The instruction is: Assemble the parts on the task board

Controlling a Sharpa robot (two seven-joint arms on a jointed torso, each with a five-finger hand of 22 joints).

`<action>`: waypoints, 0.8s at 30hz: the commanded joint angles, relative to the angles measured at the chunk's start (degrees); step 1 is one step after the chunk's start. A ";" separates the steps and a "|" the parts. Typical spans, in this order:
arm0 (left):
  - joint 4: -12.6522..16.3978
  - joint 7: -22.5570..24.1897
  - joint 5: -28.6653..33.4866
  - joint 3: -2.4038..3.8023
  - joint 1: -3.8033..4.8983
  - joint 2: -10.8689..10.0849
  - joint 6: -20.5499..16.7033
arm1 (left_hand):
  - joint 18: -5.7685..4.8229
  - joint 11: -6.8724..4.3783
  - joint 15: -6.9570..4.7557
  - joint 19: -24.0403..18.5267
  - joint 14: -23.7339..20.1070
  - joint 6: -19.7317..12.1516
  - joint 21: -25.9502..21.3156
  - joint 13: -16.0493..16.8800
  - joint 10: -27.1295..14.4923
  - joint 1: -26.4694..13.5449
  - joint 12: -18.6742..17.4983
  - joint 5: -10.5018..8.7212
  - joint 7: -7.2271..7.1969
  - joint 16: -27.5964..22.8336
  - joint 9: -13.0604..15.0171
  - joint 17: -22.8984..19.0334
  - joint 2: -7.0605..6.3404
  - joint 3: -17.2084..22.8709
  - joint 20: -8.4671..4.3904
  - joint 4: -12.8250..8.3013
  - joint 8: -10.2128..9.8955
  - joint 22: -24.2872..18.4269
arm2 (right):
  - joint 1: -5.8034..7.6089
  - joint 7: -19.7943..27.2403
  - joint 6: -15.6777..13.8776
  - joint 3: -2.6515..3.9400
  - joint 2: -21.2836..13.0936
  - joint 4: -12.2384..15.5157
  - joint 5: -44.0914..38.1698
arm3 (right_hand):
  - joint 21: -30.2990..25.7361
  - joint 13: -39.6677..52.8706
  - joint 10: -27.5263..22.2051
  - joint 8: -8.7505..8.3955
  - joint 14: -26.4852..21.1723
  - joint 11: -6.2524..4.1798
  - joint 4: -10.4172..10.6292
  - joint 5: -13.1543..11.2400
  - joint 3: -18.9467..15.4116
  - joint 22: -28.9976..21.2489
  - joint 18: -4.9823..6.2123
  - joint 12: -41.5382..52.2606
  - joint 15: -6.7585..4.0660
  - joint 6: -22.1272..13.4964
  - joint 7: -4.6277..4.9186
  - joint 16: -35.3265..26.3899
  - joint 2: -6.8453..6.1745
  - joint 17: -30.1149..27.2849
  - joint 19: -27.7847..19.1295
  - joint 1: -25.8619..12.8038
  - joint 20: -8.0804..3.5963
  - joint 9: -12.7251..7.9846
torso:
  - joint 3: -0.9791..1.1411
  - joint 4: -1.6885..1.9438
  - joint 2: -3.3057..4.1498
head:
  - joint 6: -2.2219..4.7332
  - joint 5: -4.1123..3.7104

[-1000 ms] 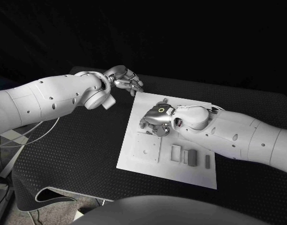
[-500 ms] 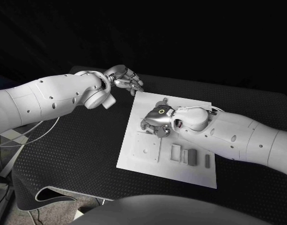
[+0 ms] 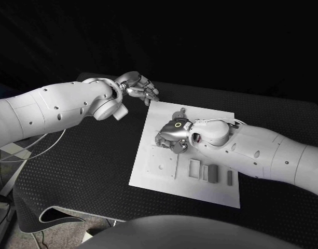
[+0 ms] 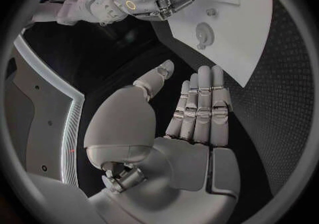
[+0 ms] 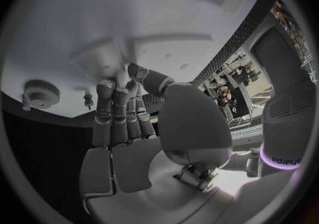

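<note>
The white task board [image 3: 217, 193] lies in the middle of the table. My right hand [image 3: 171, 134] is low over its left-middle part, fingers pointing down at the board. In the right wrist view the fingertips [image 5: 111, 86] reach a raised pale block [image 5: 98, 56], and nothing shows between thumb and fingers. A gear-like round part [image 5: 41, 92] and a small peg [image 5: 88, 98] stand beside them. Four parts [image 3: 210, 174] lie side by side on the near part of the board. My left hand [image 3: 137, 87] hovers off the board's far left corner, fingers straight, holding nothing.
A square pale plate [image 3: 161, 162] sits on the board's left side, just near of my right hand. The black table [image 3: 77, 171] stretches wide to the left of the board. My right forearm [image 3: 263, 153] crosses the board's right edge.
My right hand has sunk slightly toward the board and shifted a little toward me. My left hand has not moved.
</note>
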 commanded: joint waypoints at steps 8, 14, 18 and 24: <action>0.18 0.36 -0.08 0.04 0.16 0.16 0.60 | 0.13 0.08 0.11 0.40 0.31 -0.24 0.18 0.09 0.00 -0.11 -0.13 0.08 -0.04 -0.24 -0.10 0.13 0.36 -0.07 -0.14 0.34 0.40 -0.10 | -0.51 1.10 2.19 -0.10 0.07 -0.69 -0.50 | 0.00 -0.25 -0.54 0.58 -0.58 0.14 -0.02 -0.29 -0.14 1.16 1.61 0.46 0.10 0.02 0.23 0.43 0.78 -0.13 -0.54 0.05 -0.15 0.15 | -0.06 0.08 -0.03 | 0.00 0.12; 0.18 0.32 -0.08 0.04 0.19 0.19 0.68 | 0.13 0.08 0.11 0.40 0.32 -0.25 0.18 0.10 0.00 -0.13 -0.13 0.08 -0.04 -0.26 -0.10 0.17 0.36 -0.08 -0.14 0.36 0.40 -0.11 | -0.72 0.98 2.05 -0.10 0.17 -1.44 -0.65 | 0.07 -0.36 -0.63 0.86 -0.70 0.14 -0.02 -0.30 0.01 1.16 1.61 0.67 0.10 0.37 0.54 0.56 1.14 -0.17 -0.62 0.34 -0.14 0.29 | -0.08 0.10 -0.05 | 0.00 0.16; 0.18 0.30 -0.08 0.04 0.23 0.16 0.65 | 0.13 0.08 0.11 0.40 0.32 -0.25 0.18 0.10 -0.01 -0.14 -0.13 0.07 -0.04 -0.29 -0.11 0.19 0.36 -0.09 -0.13 0.38 0.41 -0.11 | -0.75 1.00 2.07 -0.10 0.21 -1.61 -0.66 | 0.10 -0.40 -0.66 0.99 -0.74 0.15 -0.02 -0.30 0.01 1.17 1.61 0.75 0.10 0.54 0.66 0.62 1.20 -0.19 -0.65 0.38 -0.13 0.35 | -0.05 0.03 0.00 | 0.00 0.26; 0.19 0.30 -0.08 0.04 0.28 0.21 0.65 | 0.13 0.08 0.11 0.40 0.33 -0.25 0.18 0.11 0.00 -0.14 -0.13 0.07 -0.04 -0.31 -0.11 0.22 0.35 -0.09 -0.14 0.39 0.42 -0.12 | -0.77 1.22 0.89 -0.10 0.28 -1.75 -0.18 | 0.35 -0.66 -0.75 1.98 -0.78 0.15 0.00 -0.31 -0.08 1.18 1.61 1.19 0.11 2.12 1.40 0.94 1.80 -0.31 -0.64 0.14 -0.09 0.86 | -0.09 0.02 -0.03 | 0.00 0.27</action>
